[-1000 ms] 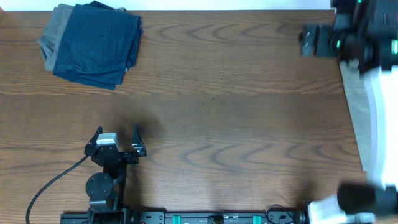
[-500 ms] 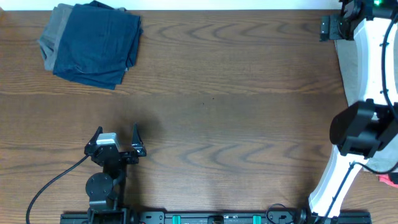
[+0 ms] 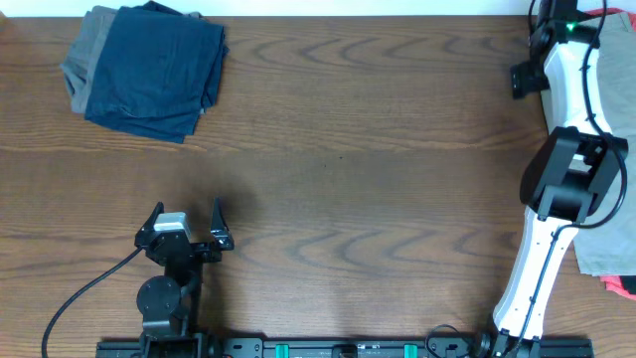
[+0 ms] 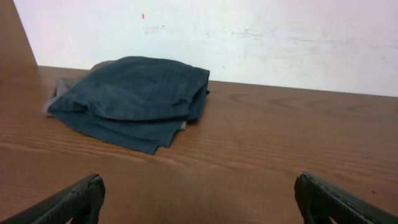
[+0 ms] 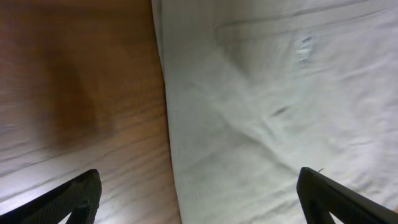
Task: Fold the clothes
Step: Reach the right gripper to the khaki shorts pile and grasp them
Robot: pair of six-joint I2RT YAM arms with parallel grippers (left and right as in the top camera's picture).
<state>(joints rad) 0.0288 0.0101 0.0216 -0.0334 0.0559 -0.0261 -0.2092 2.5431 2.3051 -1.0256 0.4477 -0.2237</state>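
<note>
Overhead, the brown wood-grain desk (image 3: pixel 378 189) carries a folded navy-blue garment (image 3: pixel 154 70) lying on a grey one (image 3: pixel 78 70) in its far left corner. The left claw (image 3: pixel 186 217) sits near the front edge, well apart from that pile. Its two black fingers are spread wide with nothing between them. A black cable (image 3: pixel 79 288) curls from the left claw toward the front left. The left wrist view agrees: both fingertips sit at the bottom corners with bare wood between them, the navy pile lies ahead, and a white wall (image 4: pixel 280 37) stands behind it.

The white right arm (image 3: pixel 542 259) reaches along the right edge of the desk, with a green light (image 3: pixel 569 27) glowing near its far end. The pale khaki-beige cotton shorts (image 5: pixel 280 124) are at that right side. From the right wrist the cloth fills most of the picture, and its straight edge meets the wood. Whether it rests on the desk or just beyond it cannot be told. The right claw (image 5: pixel 200 200) hangs over that edge, spread wide and holding nothing. A stitched seam (image 5: pixel 292 17) crosses the cloth near the top, and a small pale mark (image 5: pixel 303 46) beside it is too blurred to read. Overhead, a sliver of red fabric (image 3: pixel 624 286) shows at the right border.
</note>
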